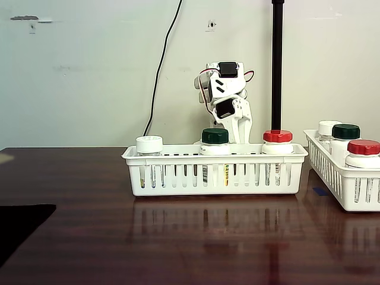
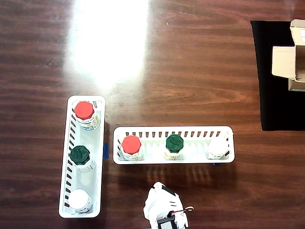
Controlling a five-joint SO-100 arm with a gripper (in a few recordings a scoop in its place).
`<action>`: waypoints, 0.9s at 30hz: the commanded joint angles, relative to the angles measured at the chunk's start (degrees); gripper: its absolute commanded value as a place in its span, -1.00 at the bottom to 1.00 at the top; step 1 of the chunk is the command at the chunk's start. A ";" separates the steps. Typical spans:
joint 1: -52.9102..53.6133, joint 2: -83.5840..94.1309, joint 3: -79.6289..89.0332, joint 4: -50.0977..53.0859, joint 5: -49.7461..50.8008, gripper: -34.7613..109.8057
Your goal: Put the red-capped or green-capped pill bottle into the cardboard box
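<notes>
The white arm sits folded up on itself, its upper joints stacked and its lower end pointing downward. In the overhead view it appears compact. Its finger state cannot be made out.

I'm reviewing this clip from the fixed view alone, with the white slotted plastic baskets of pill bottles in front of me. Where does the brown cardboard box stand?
Observer: In the overhead view the small brown cardboard box is at the upper right edge of the picture, partly cut off.
Operator: What is it resting on?
Observer: A black mat on the wooden table, well apart from the nearer white slotted plastic basket.
Operator: Is it open?
Observer: One top flap lies folded outward, so the top looks open from above.
</notes>
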 commanded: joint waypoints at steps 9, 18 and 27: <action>14.50 4.92 0.09 -22.15 55.63 -0.47; 15.03 4.92 0.09 -23.03 55.99 -0.47; 14.77 4.92 0.09 -24.87 54.40 -0.47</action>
